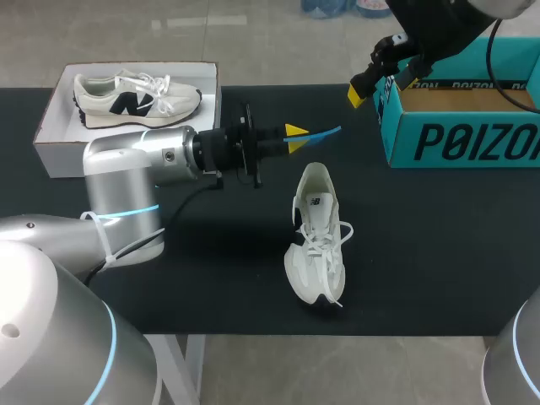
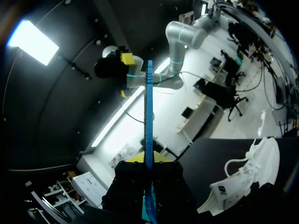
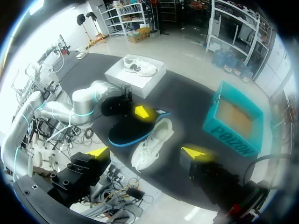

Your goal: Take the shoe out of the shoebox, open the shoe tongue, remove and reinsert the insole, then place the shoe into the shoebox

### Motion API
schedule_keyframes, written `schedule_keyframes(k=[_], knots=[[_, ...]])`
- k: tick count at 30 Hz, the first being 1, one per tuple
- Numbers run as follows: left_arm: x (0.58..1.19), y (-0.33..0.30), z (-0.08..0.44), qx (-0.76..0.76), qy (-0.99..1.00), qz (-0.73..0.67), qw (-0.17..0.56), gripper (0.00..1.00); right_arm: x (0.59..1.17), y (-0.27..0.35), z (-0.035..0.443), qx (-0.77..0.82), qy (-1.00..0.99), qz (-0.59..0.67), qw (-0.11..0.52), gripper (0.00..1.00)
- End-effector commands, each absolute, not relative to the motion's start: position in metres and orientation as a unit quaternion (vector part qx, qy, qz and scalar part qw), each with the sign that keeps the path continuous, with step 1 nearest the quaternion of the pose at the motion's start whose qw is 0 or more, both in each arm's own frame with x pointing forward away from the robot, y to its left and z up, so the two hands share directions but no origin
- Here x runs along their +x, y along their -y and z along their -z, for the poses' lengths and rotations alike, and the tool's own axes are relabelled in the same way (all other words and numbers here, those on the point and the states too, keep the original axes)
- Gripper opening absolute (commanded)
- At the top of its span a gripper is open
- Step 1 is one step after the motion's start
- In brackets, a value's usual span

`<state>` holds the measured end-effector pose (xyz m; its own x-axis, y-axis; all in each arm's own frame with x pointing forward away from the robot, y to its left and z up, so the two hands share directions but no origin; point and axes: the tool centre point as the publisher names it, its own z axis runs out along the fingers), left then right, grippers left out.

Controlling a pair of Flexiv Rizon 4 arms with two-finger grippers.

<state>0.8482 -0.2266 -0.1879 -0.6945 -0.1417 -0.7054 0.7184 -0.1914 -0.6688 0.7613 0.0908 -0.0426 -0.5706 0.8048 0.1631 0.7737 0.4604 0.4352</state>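
A white shoe (image 1: 317, 239) (image 2: 247, 170) lies on the black table, laces up, toe toward the front edge; it also shows in the right wrist view (image 3: 152, 142) and beside my left gripper. My left gripper (image 1: 295, 137) is shut on the insole (image 1: 326, 132), dark with a blue rim, and holds it in the air just behind the shoe's heel. From the left wrist the insole (image 2: 148, 112) is edge-on between the fingers (image 2: 148, 159); from the right wrist its dark face (image 3: 131, 133) shows. My right gripper (image 1: 386, 89) hangs open and empty, high by the teal shoebox (image 1: 456, 135).
The teal shoebox (image 3: 233, 121) stands open at the back right. At the back left a white box tray (image 1: 51, 135) holds a second shoe (image 1: 135, 95) with a dark logo. My left arm's grey body (image 1: 126, 169) spans the table's left side.
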Motion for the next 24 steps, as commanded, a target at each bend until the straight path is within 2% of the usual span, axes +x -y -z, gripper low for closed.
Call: schedule_keyframes(k=[1,6,8,12,14,24], knots=[[0.845,0.229,0.188,0.115,-0.588,0.775,0.199,0.0,0.763,-0.092,0.043,0.462,-0.854,-0.236,0.032,1.0],[0.846,0.226,0.186,0.089,-0.582,0.785,0.194,0.0,0.763,-0.092,0.043,0.462,-0.854,-0.236,0.032,1.0],[0.846,0.224,0.184,0.024,-0.597,0.789,0.142,0.0,0.763,-0.092,0.043,0.462,-0.854,-0.236,0.032,1.0],[0.847,0.219,0.177,-0.055,-0.594,0.799,0.083,0.0,0.763,-0.092,0.043,0.462,-0.854,-0.236,0.032,1.0],[0.847,0.217,0.173,-0.099,-0.595,0.797,0.024,0.0,0.763,-0.092,0.043,0.462,-0.854,-0.236,0.032,1.0],[0.853,0.211,0.151,-0.286,-0.569,0.761,-0.123,0.0,0.763,-0.092,0.043,0.462,-0.854,-0.236,0.032,1.0]])
